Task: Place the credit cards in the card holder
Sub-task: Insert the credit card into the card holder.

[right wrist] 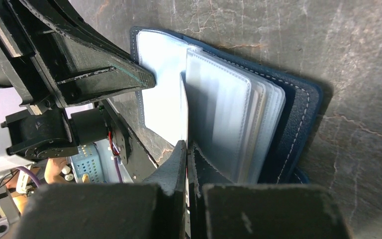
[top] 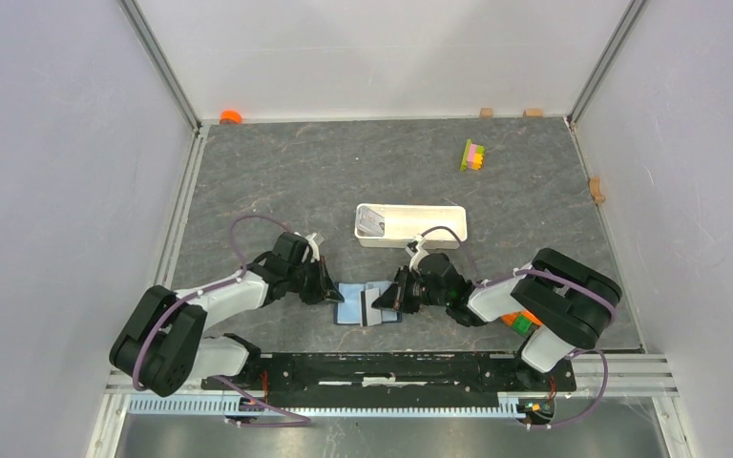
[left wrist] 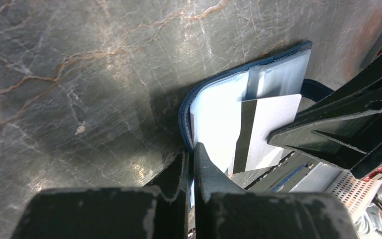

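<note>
The card holder [top: 351, 307] lies open on the table near the front, navy outside and pale grey-blue inside. My left gripper [top: 332, 290] is shut on its left edge; in the left wrist view the blue rim [left wrist: 185, 119] runs between the closed fingers of the left gripper [left wrist: 191, 152]. My right gripper [top: 394, 300] is shut on a credit card [top: 370, 307], a silvery one with a dark stripe [left wrist: 271, 124], held over the open card holder [left wrist: 214, 119]. In the right wrist view that card [right wrist: 183, 107] shows edge-on beside the clear pockets [right wrist: 229, 114]. Another credit card [top: 372, 223] lies in the white tray.
A long white tray [top: 420, 227] stands just behind the card holder. A yellow-pink-green block stack [top: 474, 156] sits at the back right. An orange-green object [top: 520, 322] lies by the right arm. Small wooden blocks [top: 596, 189] line the right and back edges, and an orange piece [top: 231, 116] sits at the back left corner.
</note>
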Tool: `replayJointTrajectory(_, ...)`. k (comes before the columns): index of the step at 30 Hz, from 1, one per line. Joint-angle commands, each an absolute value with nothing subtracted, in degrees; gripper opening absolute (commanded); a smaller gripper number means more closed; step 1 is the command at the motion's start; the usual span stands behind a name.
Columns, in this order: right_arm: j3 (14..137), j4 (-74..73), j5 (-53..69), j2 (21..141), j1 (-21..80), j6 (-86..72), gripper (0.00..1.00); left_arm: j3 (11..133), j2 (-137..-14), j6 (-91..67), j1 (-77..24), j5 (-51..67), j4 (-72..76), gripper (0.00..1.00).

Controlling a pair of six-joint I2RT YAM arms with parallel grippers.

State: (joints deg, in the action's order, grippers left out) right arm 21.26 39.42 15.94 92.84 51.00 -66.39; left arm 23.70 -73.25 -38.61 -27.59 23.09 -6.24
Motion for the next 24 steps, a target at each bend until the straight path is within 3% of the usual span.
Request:
replayJointTrajectory(1,21.14,38.07,12.81,92.28,51.15,-65.95,0.00,21.81,-75.28,-35.85,-28.35,23.52,-5.25,0.02)
replayJointTrajectory(10,16.16,39.81,10.47,89.62,50.26,-65.74,0.00,21.68,-73.84,-34.72,-31.84,23.38,-5.27,0.02)
replayJointTrajectory(24,18.87,38.70,8.18,92.18,50.19,-59.64,0.00,21.97,-74.37,-34.55,-33.13,23.38,-5.76,0.02)
